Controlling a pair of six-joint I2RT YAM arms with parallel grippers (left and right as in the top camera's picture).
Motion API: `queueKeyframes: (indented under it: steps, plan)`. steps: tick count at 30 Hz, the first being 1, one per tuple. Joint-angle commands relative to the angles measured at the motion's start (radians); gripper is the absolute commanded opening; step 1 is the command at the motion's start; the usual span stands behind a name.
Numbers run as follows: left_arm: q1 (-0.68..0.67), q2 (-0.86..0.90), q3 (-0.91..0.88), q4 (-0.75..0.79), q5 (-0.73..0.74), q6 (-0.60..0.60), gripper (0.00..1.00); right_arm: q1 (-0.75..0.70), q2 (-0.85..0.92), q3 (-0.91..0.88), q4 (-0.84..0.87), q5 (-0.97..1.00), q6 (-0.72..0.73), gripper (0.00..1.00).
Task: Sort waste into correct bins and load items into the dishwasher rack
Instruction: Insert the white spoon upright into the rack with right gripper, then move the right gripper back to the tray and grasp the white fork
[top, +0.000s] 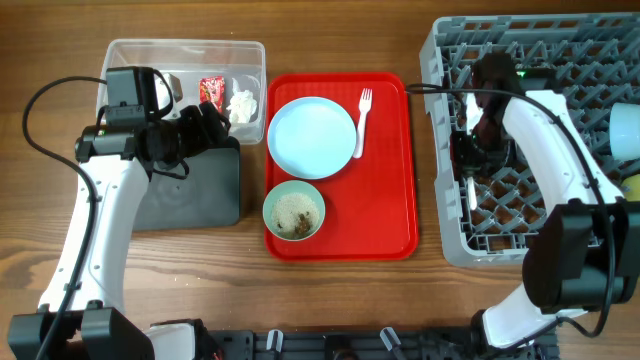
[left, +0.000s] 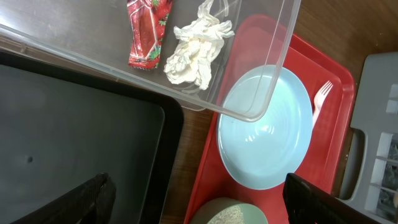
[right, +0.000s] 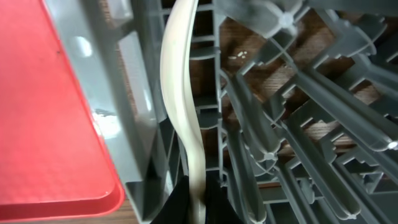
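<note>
The left arm (top: 95, 210) reaches up from the near table edge and bends right, its pincer (top: 208, 125) tilted downward with fingers (left: 93, 199) spread wide. The right arm (top: 560, 150) arches leftward, its pincer (top: 468, 152) pointing down, pinched on the spoon (right: 180, 93).

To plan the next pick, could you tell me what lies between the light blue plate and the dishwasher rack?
In the overhead view, the white fork lies on the red tray between them.
</note>
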Motion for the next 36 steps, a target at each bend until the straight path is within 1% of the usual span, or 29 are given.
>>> queueKeyframes:
  steps: [1, 2, 4, 9, 12, 13, 14, 16, 17, 18, 19, 22, 24, 27, 28, 30, 36]
  plan:
    - [0.005, -0.014, 0.001, 0.000, -0.005, 0.013, 0.88, -0.001, -0.007, -0.006, 0.001, 0.032, 0.014, 0.06]
    - [0.005, -0.014, 0.001, 0.000, -0.005, 0.013, 0.88, -0.001, -0.007, -0.006, -0.006, 0.031, -0.005, 0.07]
    - [0.005, -0.014, 0.001, 0.000, -0.005, 0.013, 0.88, -0.001, -0.007, -0.006, -0.010, 0.031, -0.008, 0.14]
    - [0.005, -0.014, 0.001, 0.000, -0.005, 0.013, 0.88, -0.001, -0.015, 0.000, -0.001, 0.031, -0.011, 0.22]
    - [0.005, -0.014, 0.001, 0.000, -0.005, 0.013, 0.88, 0.000, -0.058, 0.055, 0.000, 0.018, -0.012, 0.24]
    - [0.005, -0.014, 0.001, 0.000, -0.005, 0.013, 0.88, 0.001, -0.106, 0.113, 0.033, -0.056, -0.005, 0.27]
    - [0.005, -0.014, 0.001, 0.000, -0.005, 0.013, 0.88, 0.002, -0.125, 0.127, 0.066, -0.123, -0.005, 0.29]
    - [0.005, -0.014, 0.001, 0.000, -0.005, 0.013, 0.88, 0.005, -0.168, 0.134, 0.185, -0.326, -0.005, 0.37]
    - [0.005, -0.014, 0.001, 0.000, -0.005, 0.013, 0.88, 0.016, -0.178, 0.134, 0.262, -0.410, 0.007, 0.47]
    - [0.005, -0.014, 0.001, 0.000, -0.005, 0.013, 0.88, 0.029, -0.178, 0.134, 0.296, -0.416, 0.036, 0.51]
    - [0.005, -0.014, 0.001, 0.000, -0.005, 0.013, 0.88, 0.048, -0.171, 0.134, 0.335, -0.412, 0.061, 0.53]
    - [0.005, -0.014, 0.001, 0.000, -0.005, 0.013, 0.88, 0.135, -0.131, 0.134, 0.435, -0.388, 0.074, 0.54]
    - [0.005, -0.014, 0.001, 0.000, -0.005, 0.013, 0.88, 0.203, -0.099, 0.143, 0.472, -0.273, 0.097, 0.60]
    - [0.005, -0.014, 0.001, 0.000, -0.005, 0.013, 0.88, 0.261, -0.039, 0.210, 0.452, -0.177, 0.109, 0.63]
    - [0.005, -0.014, 0.001, 0.000, -0.005, 0.013, 0.88, 0.275, 0.016, 0.269, 0.418, -0.130, 0.126, 0.63]
    - [0.005, -0.014, 0.001, 0.000, -0.005, 0.013, 0.88, 0.284, 0.094, 0.320, 0.402, -0.124, 0.135, 0.63]
    - [0.005, -0.014, 0.001, 0.000, -0.005, 0.013, 0.88, 0.307, 0.283, 0.332, 0.441, -0.076, 0.257, 0.64]
